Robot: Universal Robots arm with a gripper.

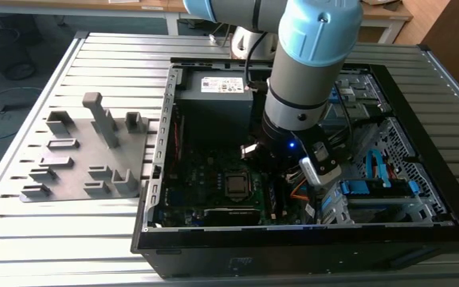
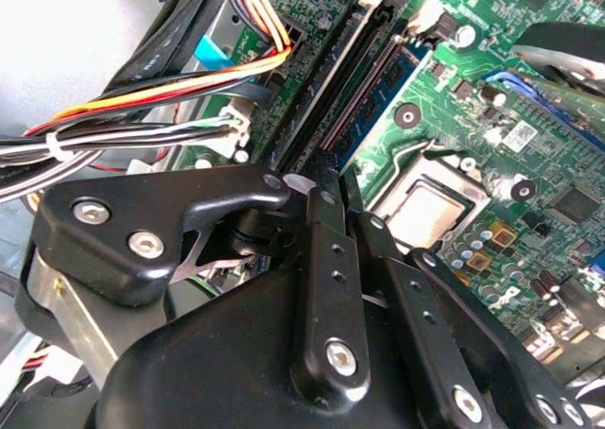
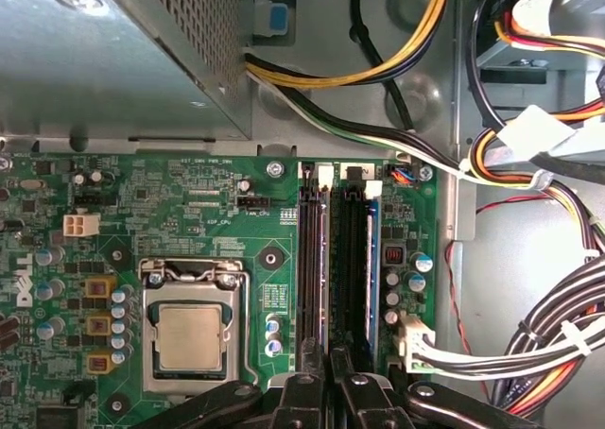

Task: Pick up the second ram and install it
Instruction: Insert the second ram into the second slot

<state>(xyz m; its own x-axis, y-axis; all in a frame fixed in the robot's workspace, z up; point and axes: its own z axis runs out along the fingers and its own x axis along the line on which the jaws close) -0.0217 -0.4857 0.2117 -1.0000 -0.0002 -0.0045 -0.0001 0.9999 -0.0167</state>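
I have the gripper (image 3: 331,391) low over the motherboard's (image 3: 189,212) memory slots (image 3: 312,259), fingers close together around a thin edge, likely the second ram (image 2: 317,197). Install step, I judge: next calls for squaring it over its slot.

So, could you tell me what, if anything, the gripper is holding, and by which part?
Cannot be told: the gripper hangs over the memory slots, its body hiding any grasp.

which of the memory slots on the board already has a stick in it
The slot nearest the wire bundle holds a blue-edged memory stick. The black slots beside it, toward the processor, hold a blue stick too. The gripper sits just over those slots.
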